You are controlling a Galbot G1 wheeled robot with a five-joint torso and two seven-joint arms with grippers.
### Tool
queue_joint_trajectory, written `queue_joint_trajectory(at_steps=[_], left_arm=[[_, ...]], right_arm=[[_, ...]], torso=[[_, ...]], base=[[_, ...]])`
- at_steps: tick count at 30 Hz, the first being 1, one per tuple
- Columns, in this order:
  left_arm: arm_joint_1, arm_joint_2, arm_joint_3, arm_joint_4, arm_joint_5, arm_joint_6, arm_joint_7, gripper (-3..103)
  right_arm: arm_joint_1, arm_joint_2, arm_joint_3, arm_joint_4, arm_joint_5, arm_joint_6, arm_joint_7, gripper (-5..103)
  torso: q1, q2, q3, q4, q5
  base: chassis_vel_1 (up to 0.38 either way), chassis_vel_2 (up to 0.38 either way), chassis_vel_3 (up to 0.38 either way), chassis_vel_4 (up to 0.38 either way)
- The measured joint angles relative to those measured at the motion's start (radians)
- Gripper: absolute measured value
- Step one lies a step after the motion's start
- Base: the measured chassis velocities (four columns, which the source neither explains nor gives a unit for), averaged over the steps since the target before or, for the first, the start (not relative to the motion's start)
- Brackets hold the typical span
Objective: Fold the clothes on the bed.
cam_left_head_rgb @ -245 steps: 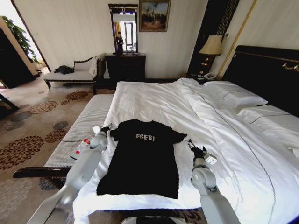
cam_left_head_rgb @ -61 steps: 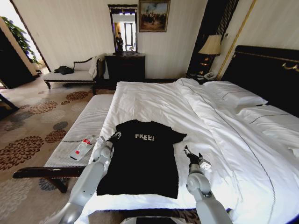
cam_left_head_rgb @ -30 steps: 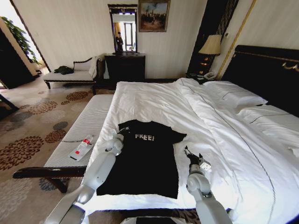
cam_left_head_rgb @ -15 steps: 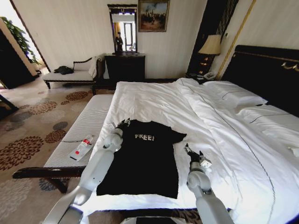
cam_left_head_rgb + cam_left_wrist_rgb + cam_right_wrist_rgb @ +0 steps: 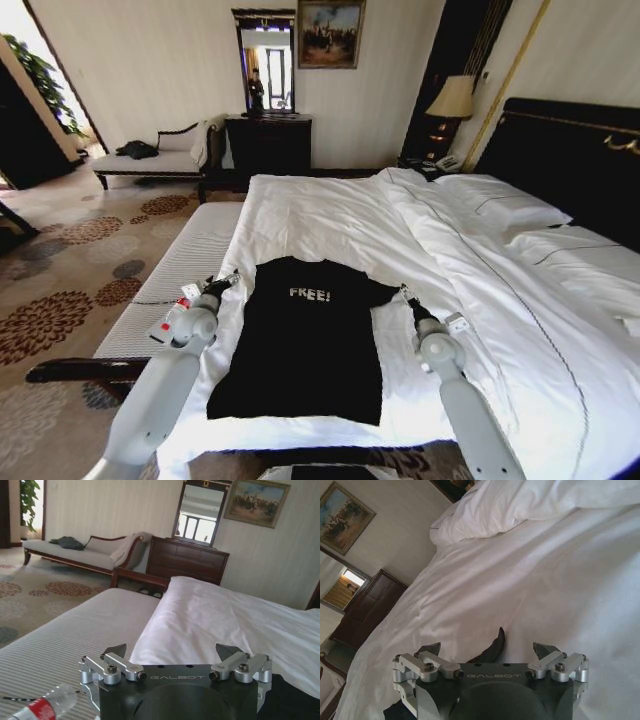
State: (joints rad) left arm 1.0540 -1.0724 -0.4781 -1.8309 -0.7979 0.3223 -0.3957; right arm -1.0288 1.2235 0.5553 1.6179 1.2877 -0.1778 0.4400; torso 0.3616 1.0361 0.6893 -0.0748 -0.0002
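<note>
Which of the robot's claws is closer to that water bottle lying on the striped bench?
The left. The left gripper hovers open just beside the water bottle, at the bed's edge. The right gripper, also open, is across the black T-shirt, by its far sleeve.

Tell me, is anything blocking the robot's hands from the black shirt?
Nothing visible is. The left hand and right hand, both open, sit beside the shirt over bare white sheet.

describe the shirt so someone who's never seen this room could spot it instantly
Start at the big white bed with the dark headboard. On its near edge, between the left gripper and right gripper, lies the T-shirt, flat and face up. It is the one black item on the white bedding, with small white "FREE!" lettering on the chest.
</note>
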Motion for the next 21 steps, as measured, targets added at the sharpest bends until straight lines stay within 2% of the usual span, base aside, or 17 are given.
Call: queue_joint_trajectory(at_steps=[3, 6, 8, 9, 10, 13, 14, 16, 17, 18, 21], left_arm=[[0.077, 0.003, -0.095, -0.076, -0.001, -0.001, 0.001, 100], [0.097, 0.005, -0.123, -0.093, -0.004, -0.002, 0.002, 100], [0.147, 0.029, -0.235, -0.163, -0.065, -0.002, 0.003, 100], [0.152, 0.035, -0.25, -0.175, -0.076, -0.001, 0.002, 100], [0.152, 0.035, -0.25, -0.175, -0.076, -0.001, 0.002, 100], [0.17, 0.038, -0.274, -0.202, -0.088, 0.002, -0.004, 100], [0.17, 0.038, -0.274, -0.202, -0.088, 0.002, -0.004, 100], [0.179, 0.033, -0.279, -0.209, -0.088, 0.002, -0.006, 100], [0.179, 0.033, -0.279, -0.209, -0.088, 0.002, -0.006, 100], [0.182, 0.03, -0.28, -0.21, -0.088, 0.002, -0.007, 100], [0.183, 0.025, -0.28, -0.209, -0.086, 0.002, -0.008, 100]], right_arm=[[0.052, 0.002, -0.021, -0.087, 0.009, -0.018, -0.025, 100], [0.067, 0.003, -0.029, -0.117, 0.004, -0.022, -0.039, 100], [0.127, 0.014, -0.06, -0.22, -0.061, -0.024, -0.101, 102], [0.135, 0.016, -0.063, -0.232, -0.079, -0.02, -0.111, 98], [0.135, 0.016, -0.063, -0.232, -0.079, -0.02, -0.111, 98], [0.15, 0.02, -0.067, -0.249, -0.116, -0.01, -0.127, 83], [0.15, 0.02, -0.067, -0.249, -0.116, -0.01, -0.127, 83], [0.155, 0.021, -0.067, -0.256, -0.127, -0.007, -0.129, 72], [0.155, 0.021, -0.067, -0.256, -0.127, -0.007, -0.129, 72], [0.156, 0.021, -0.068, -0.259, -0.13, -0.007, -0.129, 66], [0.158, 0.021, -0.069, -0.264, -0.139, -0.006, -0.13, 61]], torso=[[0.0, 0.0, 0.0, -0.0005, -0.0008], [0.0, 0.0, 0.0, -0.0005, -0.0007], [0.0, 0.0, 0.0, -0.0012, -0.0002], [0.0, 0.0, 0.0, -0.0014, -0.0003], [0.0, 0.0, 0.0, -0.0014, -0.0003], [0.0, 0.0, 0.0, -0.0007, -0.0004], [0.0, 0.0, 0.0, -0.0007, -0.0004], [0.0, 0.0, 0.0, -0.0008, -0.0004], [0.0, 0.0, 0.0, -0.0008, -0.0004], [0.0, 0.0, 0.0, -0.0009, -0.0004], [0.0, 0.0, 0.0, -0.0009, -0.0004]], base=[[0.0, 0.0, 0.0, 0.0], [0.0, 0.0, 0.0, 0.0], [0.0, 0.0, 0.0, 0.0], [0.0, 0.0, 0.0, 0.0], [0.0, 0.0, 0.0, 0.0], [0.0, 0.0, 0.0, 0.0], [0.0, 0.0, 0.0, 0.0], [0.0, 0.0, 0.0, 0.0], [0.0, 0.0, 0.0, 0.0], [0.0, 0.0, 0.0, 0.0], [0.0, 0.0, 0.0, 0.0]])
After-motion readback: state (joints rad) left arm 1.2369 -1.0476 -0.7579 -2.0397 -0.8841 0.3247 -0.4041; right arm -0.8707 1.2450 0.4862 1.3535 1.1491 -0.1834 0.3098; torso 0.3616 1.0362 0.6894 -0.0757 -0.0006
